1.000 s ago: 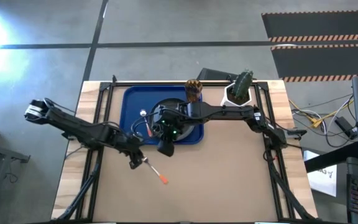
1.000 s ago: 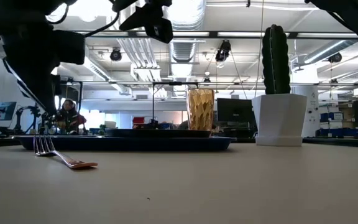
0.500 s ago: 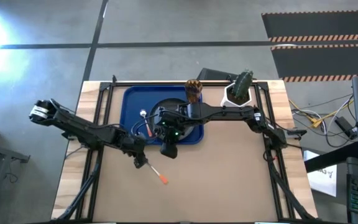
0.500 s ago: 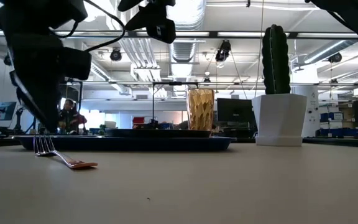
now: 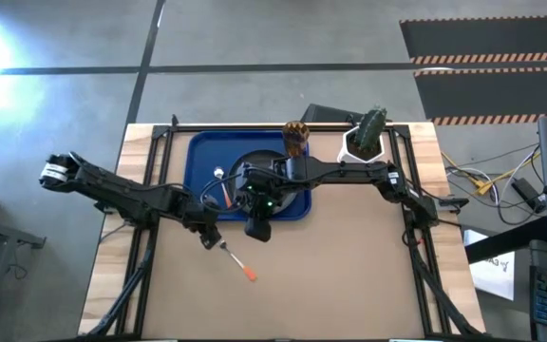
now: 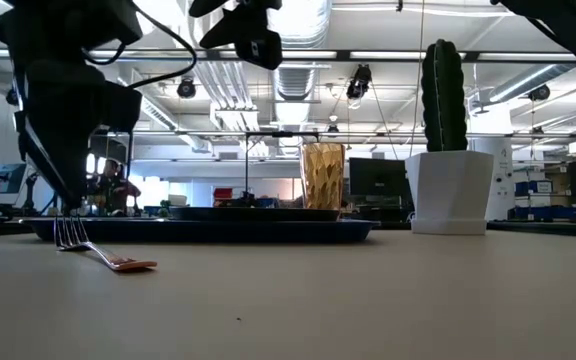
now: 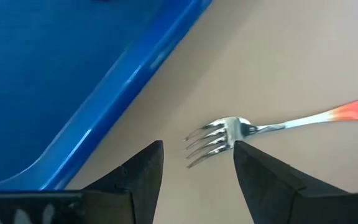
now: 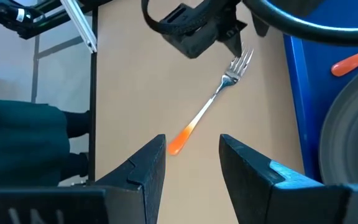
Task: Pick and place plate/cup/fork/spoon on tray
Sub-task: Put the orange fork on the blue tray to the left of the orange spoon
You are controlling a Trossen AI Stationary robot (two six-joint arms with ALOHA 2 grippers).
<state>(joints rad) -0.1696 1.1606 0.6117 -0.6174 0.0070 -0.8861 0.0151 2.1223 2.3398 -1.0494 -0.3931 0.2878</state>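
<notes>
The fork [image 5: 235, 260] lies on the worktop [image 5: 349, 275] just outside the tray [image 5: 198, 152], tines toward the left tool [image 5: 209, 237], which hovers open and empty at that end, handle pointing away.

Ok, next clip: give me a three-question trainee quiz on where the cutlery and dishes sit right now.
1. True or false: the fork lies inside the tray.
2. Which item stands at the tray's far edge? A) the cup B) the spoon C) the fork
3. Fill in: the open left gripper hovers over the fork's ____ end.

Key:
1. False; the fork lies on the table just outside the tray's near rim.
2. A
3. tines; the orange handle points away from the tray.
</notes>
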